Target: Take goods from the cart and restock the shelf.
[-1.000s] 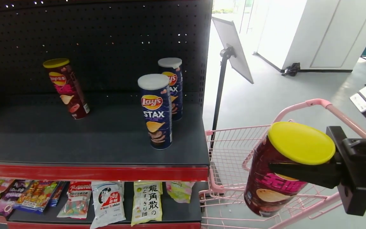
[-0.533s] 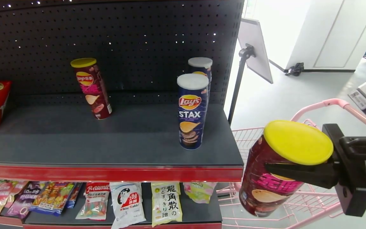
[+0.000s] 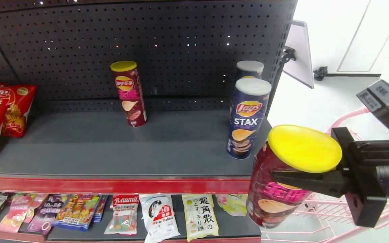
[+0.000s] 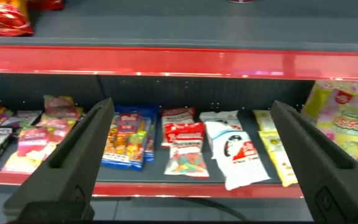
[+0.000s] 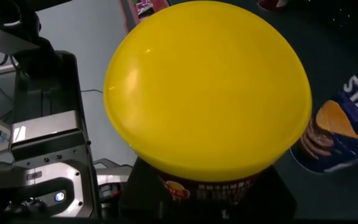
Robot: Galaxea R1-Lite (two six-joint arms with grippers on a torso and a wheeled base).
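My right gripper is shut on a maroon chip can with a yellow lid, held tilted just off the front right corner of the dark shelf. From the right wrist view the same yellow lid is seen from above. On the shelf stand a matching maroon can at the back middle and two blue cans one behind the other at the right end. The pink cart is behind and below the held can. My left gripper is open in front of the lower shelf.
Red chip bags lean at the shelf's left end. The lower shelf holds a row of several snack bags under a red front rail. A sign stand rises past the shelf's right end.
The head camera has swung left, so shelf and cans sit farther right in the picture. The right gripper with the maroon can now overlaps the shelf's front right corner as well as the cart.
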